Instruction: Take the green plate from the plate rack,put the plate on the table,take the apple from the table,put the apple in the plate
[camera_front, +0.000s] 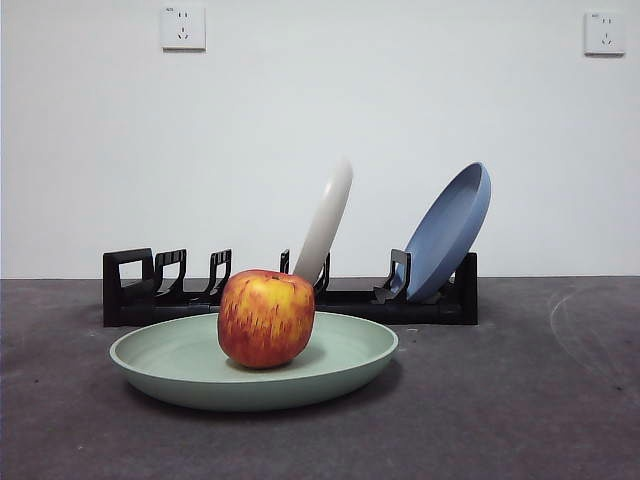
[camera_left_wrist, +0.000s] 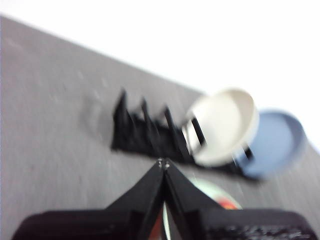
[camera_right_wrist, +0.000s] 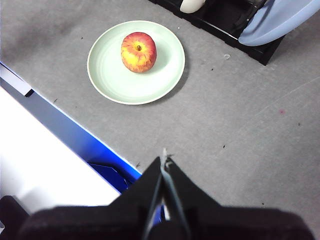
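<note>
The green plate (camera_front: 340, 362) lies flat on the dark grey table (camera_front: 520, 400), just in front of the black plate rack (camera_front: 150, 290). The red and yellow apple (camera_front: 266, 317) stands upright in the plate (camera_right_wrist: 160, 75), near its middle; the right wrist view shows this apple (camera_right_wrist: 138, 51) from above. My right gripper (camera_right_wrist: 164, 159) is shut and empty, high above the table and well away from the plate. My left gripper (camera_left_wrist: 162, 164) is also shut and empty, raised over the table with the rack (camera_left_wrist: 145, 135) beyond it. Neither arm appears in the front view.
A cream-white plate (camera_front: 326, 222) and a blue plate (camera_front: 450, 232) lean in the rack's right-hand slots. The rack's left slots hold nothing. The table's edge, with a blue and white frame (camera_right_wrist: 60, 135) below it, shows in the right wrist view.
</note>
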